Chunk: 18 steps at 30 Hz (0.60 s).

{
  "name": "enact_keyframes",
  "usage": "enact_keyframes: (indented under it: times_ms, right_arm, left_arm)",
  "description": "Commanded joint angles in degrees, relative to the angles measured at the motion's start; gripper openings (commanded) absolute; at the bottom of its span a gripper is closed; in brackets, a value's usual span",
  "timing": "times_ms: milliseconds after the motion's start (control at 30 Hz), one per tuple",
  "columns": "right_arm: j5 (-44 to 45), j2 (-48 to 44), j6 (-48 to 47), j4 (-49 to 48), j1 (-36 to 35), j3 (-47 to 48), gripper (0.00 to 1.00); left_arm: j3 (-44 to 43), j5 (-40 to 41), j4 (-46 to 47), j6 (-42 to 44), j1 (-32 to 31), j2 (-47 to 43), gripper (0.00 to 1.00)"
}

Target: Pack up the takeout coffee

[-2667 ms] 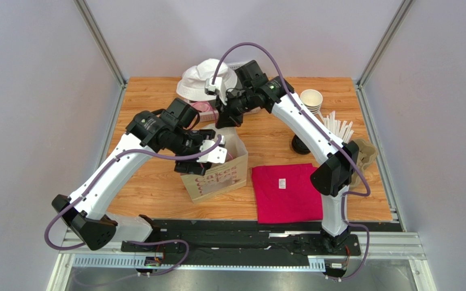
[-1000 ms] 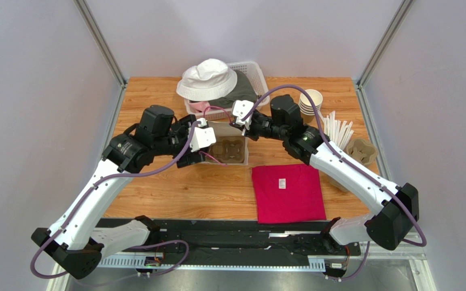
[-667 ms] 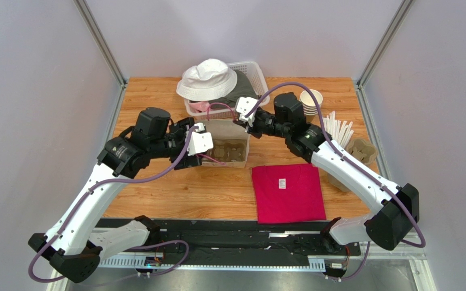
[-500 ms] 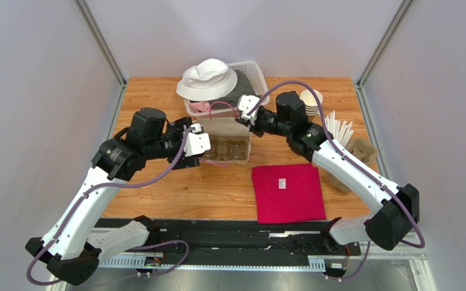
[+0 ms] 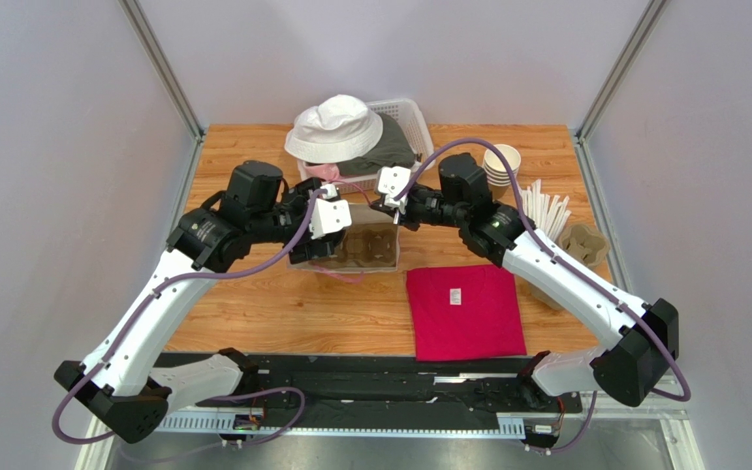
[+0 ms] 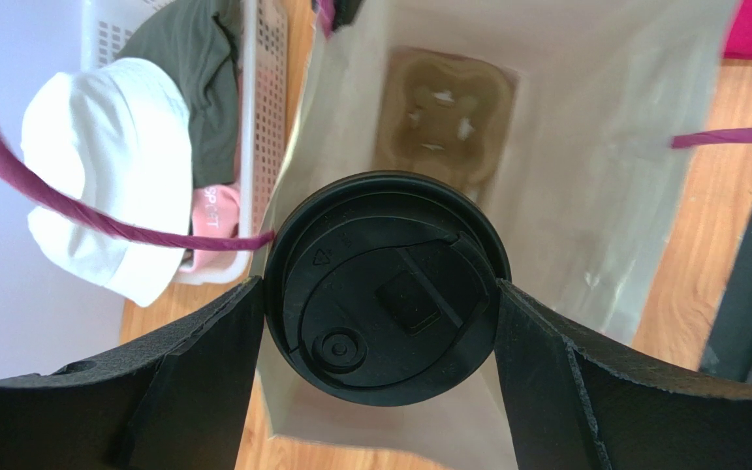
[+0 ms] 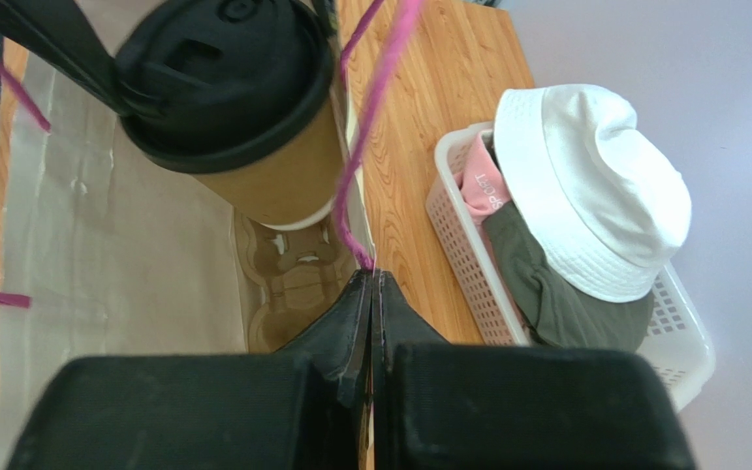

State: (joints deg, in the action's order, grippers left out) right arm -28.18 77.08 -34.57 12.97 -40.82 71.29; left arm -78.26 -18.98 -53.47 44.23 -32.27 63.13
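The takeout coffee (image 6: 385,289), a tan paper cup (image 7: 277,181) under a round black lid, hangs upright over the mouth of an open paper bag (image 6: 586,196). My left gripper (image 6: 380,294) is shut on it, one pad on each side of the lid. A brown cup carrier (image 6: 444,108) lies on the bag's bottom, under the cup. My right gripper (image 7: 370,284) is shut on the bag's magenta handle (image 7: 370,117) at the far rim and holds that side up. From above, the left gripper (image 5: 313,245) hides the cup, and the right gripper (image 5: 378,208) is just behind the bag (image 5: 378,262).
A white basket (image 5: 404,113) with clothes and a white hat (image 5: 336,127) stands close behind the bag. A red cloth (image 5: 463,308) lies to the bag's right. Stacked lidless cups (image 5: 501,162), white straws (image 5: 547,206) and spare carriers (image 5: 583,243) are at the far right.
The left arm drew back to the left with the cup, then came right again over the bag. The right gripper rose toward the back with the handle, then returned. Both grips held.
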Motion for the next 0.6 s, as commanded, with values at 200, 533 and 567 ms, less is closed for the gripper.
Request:
enact_keyframes:
  times_ms: [200, 533, 567]
  right_arm:
    - [4.80, -3.25, 0.38, -2.59, -3.57, 0.26, 0.00]
    - [10.09, -7.38, -5.68, -12.36, -5.06, -7.91, 0.00]
    - [9.64, -7.64, -6.04, -12.44, -5.32, -8.27, 0.00]
  left_arm:
    - [12.33, 2.20, 12.34, 8.77, -2.71, -4.95, 0.26]
    - [13.92, 3.78, 13.04, 7.98, -1.83, -5.39, 0.25]
    - [14.44, 3.86, 13.22, 8.15, -1.83, -5.30, 0.25]
